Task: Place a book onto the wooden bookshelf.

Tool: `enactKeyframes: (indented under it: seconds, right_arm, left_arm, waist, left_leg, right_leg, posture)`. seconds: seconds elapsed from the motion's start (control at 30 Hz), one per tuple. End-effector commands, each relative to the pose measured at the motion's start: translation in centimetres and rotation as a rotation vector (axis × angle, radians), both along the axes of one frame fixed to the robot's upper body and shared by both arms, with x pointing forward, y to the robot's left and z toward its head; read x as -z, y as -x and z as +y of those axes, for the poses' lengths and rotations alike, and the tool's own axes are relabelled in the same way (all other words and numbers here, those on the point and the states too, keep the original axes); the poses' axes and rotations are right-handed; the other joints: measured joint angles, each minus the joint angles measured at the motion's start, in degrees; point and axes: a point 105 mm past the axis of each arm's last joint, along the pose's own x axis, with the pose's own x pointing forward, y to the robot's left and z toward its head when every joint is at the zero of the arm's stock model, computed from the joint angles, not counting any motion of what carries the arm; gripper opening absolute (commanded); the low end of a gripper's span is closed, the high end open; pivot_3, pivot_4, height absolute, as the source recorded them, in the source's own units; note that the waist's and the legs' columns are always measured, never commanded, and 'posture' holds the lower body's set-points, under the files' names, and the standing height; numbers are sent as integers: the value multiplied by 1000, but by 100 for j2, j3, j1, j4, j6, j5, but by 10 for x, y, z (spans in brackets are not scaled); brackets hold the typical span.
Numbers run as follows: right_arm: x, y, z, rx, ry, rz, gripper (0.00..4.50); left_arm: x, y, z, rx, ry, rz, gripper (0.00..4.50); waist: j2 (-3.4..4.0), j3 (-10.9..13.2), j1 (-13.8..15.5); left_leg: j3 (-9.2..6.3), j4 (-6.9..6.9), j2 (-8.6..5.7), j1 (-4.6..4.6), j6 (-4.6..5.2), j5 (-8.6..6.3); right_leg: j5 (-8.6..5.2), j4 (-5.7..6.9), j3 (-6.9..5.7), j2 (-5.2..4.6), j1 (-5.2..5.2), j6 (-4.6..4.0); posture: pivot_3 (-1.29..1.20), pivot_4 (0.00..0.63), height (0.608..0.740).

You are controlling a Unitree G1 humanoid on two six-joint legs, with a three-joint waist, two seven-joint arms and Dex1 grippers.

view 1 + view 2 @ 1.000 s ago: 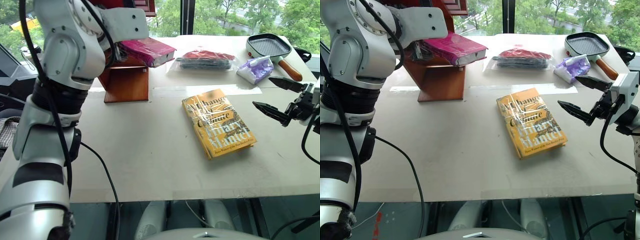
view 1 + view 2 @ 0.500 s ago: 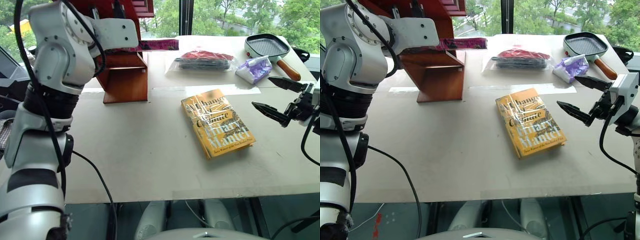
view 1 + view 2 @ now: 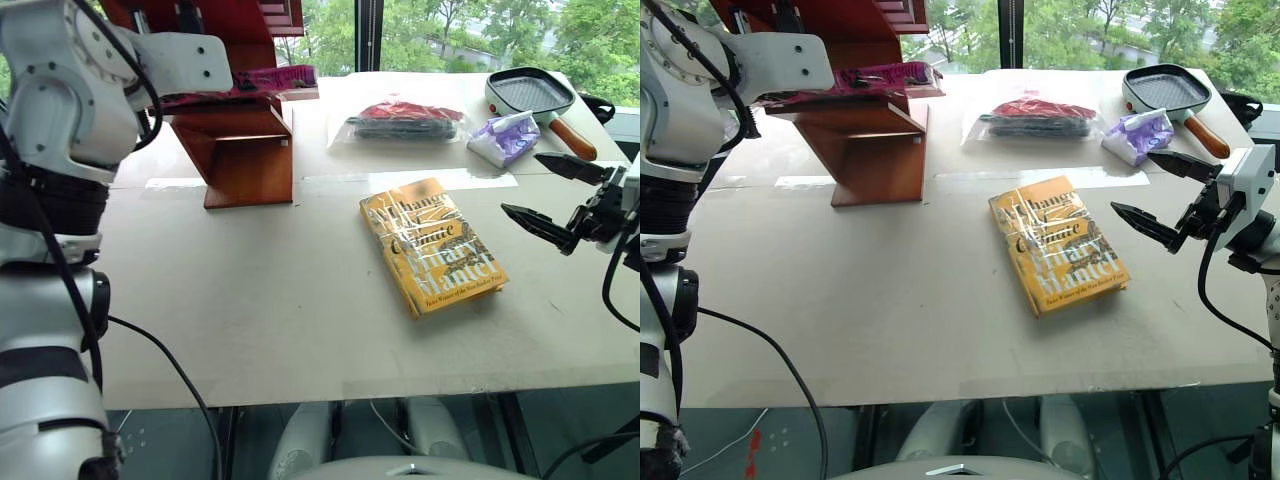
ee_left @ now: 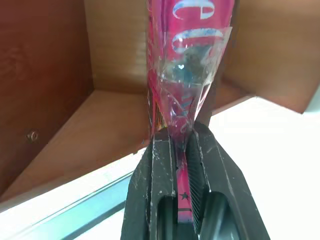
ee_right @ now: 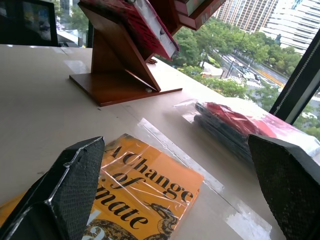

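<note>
Left gripper (image 4: 182, 165) is clamping its two fingers tight on the edge of the book (image 3: 875, 78), the hot-pink jacket pinched between them in the left wrist view. The book is lying nearly flat at the level of a shelf of the wooden bookshelf (image 3: 875, 150), its far end sticking out a bit past the shelf's front edge toward the middle of the table (image 3: 890, 300). Plastic wrap on the jacket is catching light, with big pale letters showing on the pink.

Right gripper (image 3: 1160, 195) is hanging over the right side of the table, fingers spread wide apart, holding nothing. Just beside it, toward the middle, the yellow-orange book (image 3: 1058, 243) is lying flat, cover up, slightly angled. It is not touching the gripper.

Further back on the table: a clear bag with red and black contents (image 3: 1035, 116), a purple and white packet (image 3: 1137, 135) near it, and a grill pan (image 3: 1168, 89) with a wooden handle at the far right corner. The bookshelf is standing at the far left of the table, well apart from the yellow-orange book. Windows behind are showing green trees.
</note>
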Motion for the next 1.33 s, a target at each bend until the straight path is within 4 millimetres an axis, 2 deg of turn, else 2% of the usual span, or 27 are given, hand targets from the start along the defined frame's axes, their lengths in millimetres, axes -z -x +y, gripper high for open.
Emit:
enactKeyframes:
  seconds: [0.03, 0.1, 0.17, 0.3, 0.33, 0.43, 0.53, 0.6, 0.67, 0.73, 0.8, 0.83, 0.87, 0.97, 1.03, 1.13, 1.23, 1.33]
  right_arm:
    - [-13, 4, -4, 3, 5, -49, 4500]
    - [-11, 4, -5, 3, 4, -46, 4500]
    - [-11, 4, -7, 3, 3, -44, 4500]
    - [-10, 6, -10, 5, 4, -44, 4500]
    - [-10, 7, -11, 6, 4, -44, 4500]
    - [-12, 10, -15, 10, 5, -47, 4500]
    - [-15, 11, -14, 12, 2, -49, 4500]
    - [-15, 11, -13, 12, 7, -45, 4500]
    - [-13, 11, -12, 22, 25, -31, 4500]
    - [-10, 12, -13, 39, 41, -11, 4500]
    - [-5, 13, -18, 73, 51, 24, 4500]
    - [-3, 14, -21, 85, 57, 38, 4500]
    - [1, 16, -22, 93, 73, 56, 4500]
    - [21, 33, -41, 161, 119, 145, 4500]
    - [27, 42, -54, 203, 128, 181, 4500]
    - [45, 61, -72, 273, 176, 269, 4500]
    - [56, 75, -84, 312, 199, 323, 4500]
    - [61, 86, -91, 337, 206, 355, 4500]
  left_arm:
    - [-10, 11, 34, -83, -2, -24, 22]
    - [-7, 14, 36, -65, 23, 0, 22]
    - [-6, 17, 39, -64, 41, 5, 818]
    - [-27, 26, 35, 6, 77, -100, 2447]
    - [-31, 30, 31, 39, 102, -111, 2447]
    - [-42, 62, 9, 190, 245, -118, 2447]
    - [-42, 94, -11, 307, 508, -147, 2447]
    - [-28, 111, -32, 407, 649, -85, 2447]
    - [-6, 123, -62, 547, 925, -14, 2447]
    - [19, 123, -82, 587, 1165, 33, 2447]
    - [48, 115, -92, 564, 1271, 37, 2447]
    - [56, 113, -94, 555, 1292, 20, 2447]
    - [64, 110, -95, 533, 1329, 0, 2447]
    - [118, 104, -77, 372, 1388, 3, 2447]
    - [140, 106, -67, 303, 1399, -7, 2447]
    - [183, 117, -39, 188, 1370, 41, 2447]
    - [205, 128, -29, 163, 1334, 96, 2447]
    - [214, 130, -25, 162, 1337, 119, 2447]
  waist:
    - [0, 0, -63]
    - [0, 0, -112]
    - [0, 0, -147]
    - [-4, 2, -119]
    - [-8, 5, -97]
    - [-13, 7, -36]
    - [-13, 8, 22]
    - [-11, 7, 34]
    - [-3, 2, 65]
    - [-1, 0, 113]
    - [-15, -3, 110]
    - [-21, -2, 108]
    - [-35, 2, 97]
    - [-21, -22, 94]
    - [-25, -19, 102]
    - [-22, -23, 156]
    - [-23, -24, 212]
    - [-23, -25, 236]
  left_leg:
    - [1, 0, 0, 0, 0, 0]
    - [1, -1, 3, 3, 0, 0]
    - [4, -3, 4, 8, 1, -1]
    - [7, -4, 5, 11, 2, -1]
    - [6, -3, 5, 7, 2, -1]
    - [-1, 1, 3, -6, 2, -1]
    - [0, 1, 3, -9, 6, -4]
    - [-4, 2, 5, -8, 6, -4]
    - [-9, 2, 7, 4, 7, -5]
    - [-20, 11, 4, 14, 7, -5]
    - [-30, 26, 3, 18, 7, -5]
    - [-29, 31, 3, 19, 6, -4]
    - [-27, 34, 3, 20, 3, -2]
    - [-21, 22, 5, 23, -18, 8]
    - [-5, -4, 5, 34, -18, 7]
    - [-3, -2, 6, 25, 2, -5]
    - [-1, -4, 7, 31, 6, -8]
    - [-1, 1, 7, 36, 7, -8]
  right_leg:
    - [0, 1, 1, 0, -1, 0]
    - [0, 3, 1, 2, -1, 0]
    - [0, 6, 7, 4, -1, 0]
    - [0, 8, 12, 7, -2, 0]
    - [0, 7, 11, 6, -2, 0]
    - [0, -2, 1, -1, -2, 0]
    - [0, -9, -1, -4, -2, 0]
    - [0, -7, -5, -3, -1, 0]
    - [-1, -7, -11, -1, 15, 0]
    - [-1, -4, -21, -2, 33, 1]
    - [-1, -4, -30, -1, 49, 1]
    - [0, -3, -27, -1, 51, 1]
    - [1, -2, -24, -1, 51, 0]
    - [2, -8, -17, -5, 45, -3]
    - [1, -17, -2, -8, 41, -4]
    - [2, -15, 1, -8, 31, -5]
    - [0, -20, 1, -10, 36, -7]
    - [-3, -34, -2, -14, 51, -13]
  posture:
    - [0, 150, 740]
    - [0, 150, 740]
    - [0, 150, 740]
    - [0, 150, 740]
    - [0, 150, 740]
    - [0, 150, 740]
    - [0, 150, 740]
    - [0, 150, 740]
    - [0, 150, 740]
    - [0, 150, 740]
    - [0, 150, 740]
    - [0, 150, 740]
    - [0, 150, 740]
    - [0, 150, 740]
    - [0, 150, 740]
    - [0, 150, 740]
    - [0, 150, 740]
    - [0, 150, 740]
